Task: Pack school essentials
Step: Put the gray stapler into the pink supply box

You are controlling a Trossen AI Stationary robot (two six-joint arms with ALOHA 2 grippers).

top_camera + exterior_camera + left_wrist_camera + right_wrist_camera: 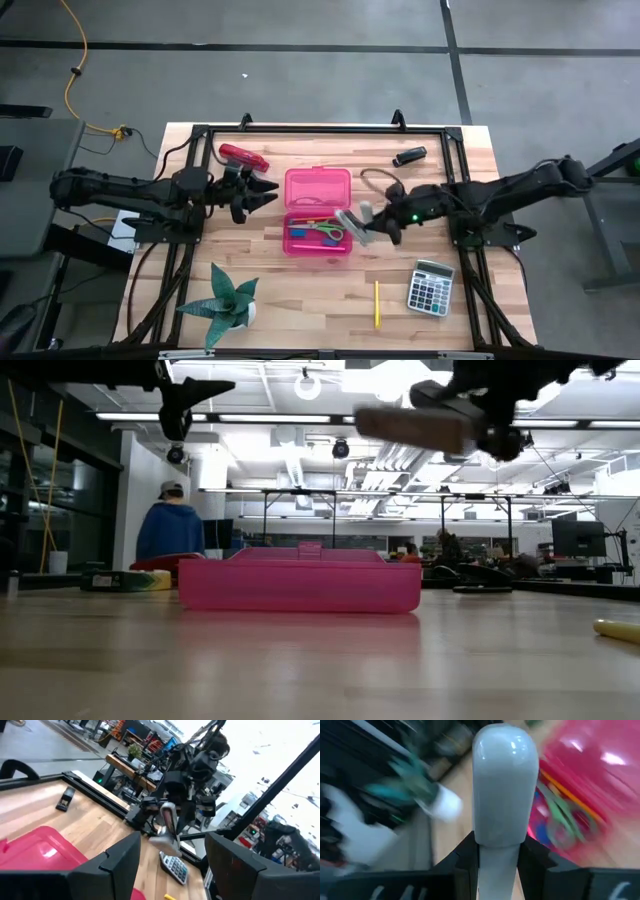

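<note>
Blurring everything behind in the right wrist view; right gripper (498,852) clenching a pale grey rounded stapler (504,785) at frame centre; left gripper (262,193) gaping released.

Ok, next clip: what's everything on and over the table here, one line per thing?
Pink plastic hinged case: one, open, table centre.
Green-handled scissors: one, inside the case.
Grey-white oblong block: one, held above the case's right edge.
Grey calculator: one, front right.
Yellow pencil: one, front, left of the calculator.
Red object: one, back left.
Small black object: one, back right.
Green spiky plant: one, front left.
Left gripper: open, left of the case.
Right gripper: shut on the block.
</note>
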